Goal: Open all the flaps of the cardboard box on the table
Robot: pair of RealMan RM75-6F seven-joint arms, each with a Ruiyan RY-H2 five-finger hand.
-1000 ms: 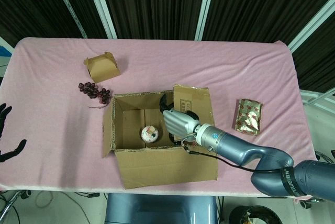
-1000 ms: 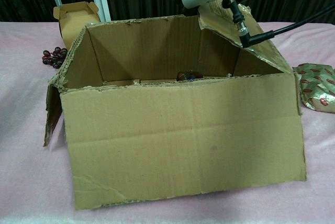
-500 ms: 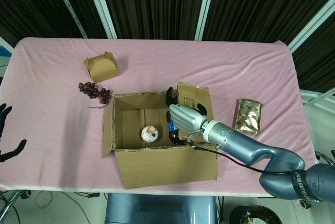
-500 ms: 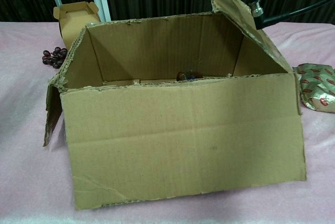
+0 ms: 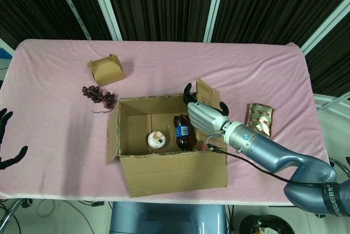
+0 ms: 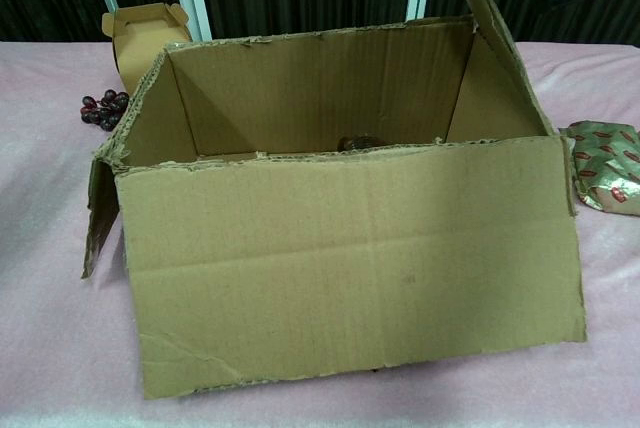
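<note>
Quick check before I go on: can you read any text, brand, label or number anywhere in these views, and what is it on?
None is readable.
bottle inside the cardboard box: blue label, print too small to read.
foil packet: red pattern, possibly lettering, blurred in both views.
round item in the box: markings unclear.
small carton and the cardboard box: no print visible.

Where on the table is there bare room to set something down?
Bare cloth: the far strip behind the box, right of the small carton; the left end past the grapes. Crowded: between box and foil pack, where the right hand holds the flap.
</note>
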